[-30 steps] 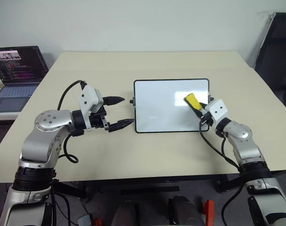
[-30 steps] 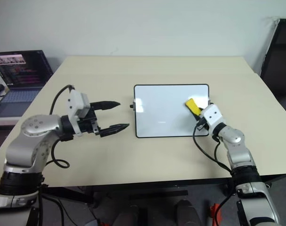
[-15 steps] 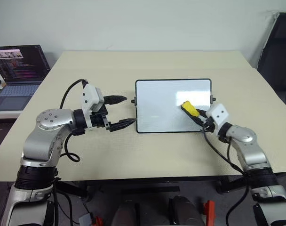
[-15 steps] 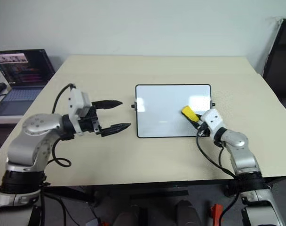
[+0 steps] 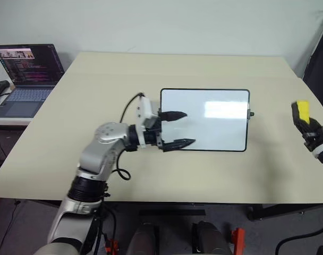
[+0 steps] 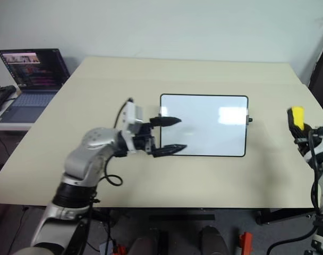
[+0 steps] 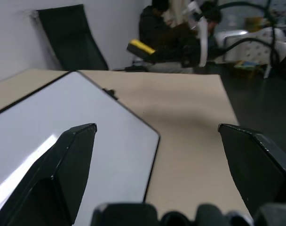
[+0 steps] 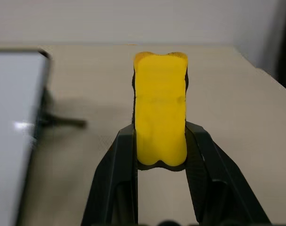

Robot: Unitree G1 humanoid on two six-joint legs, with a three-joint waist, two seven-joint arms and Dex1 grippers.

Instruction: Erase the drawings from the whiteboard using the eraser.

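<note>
The whiteboard (image 5: 214,125) lies flat at the table's middle. Its face reads plain white with a glare patch, and no drawings are in view. My left gripper (image 5: 189,127) hangs open over the board's left edge, pointing right, with nothing between its fingers. Far to the right, off the board and above bare table, my right gripper (image 5: 304,121) is shut on the yellow eraser (image 5: 302,110). In the right wrist view the eraser (image 8: 160,122) stands upright between the two black fingers (image 8: 119,160). The left wrist view looks across the whiteboard (image 7: 110,141) to the eraser (image 7: 141,46).
An open laptop (image 5: 26,69) sits on a side surface at the back left. A black chair (image 5: 321,58) stands past the table's right edge. The beige table (image 5: 151,69) has bare room all around the board.
My right gripper has carried the eraser off the board, out to the right. My left gripper has moved right, onto the board's left edge. The camera view has also shifted.
</note>
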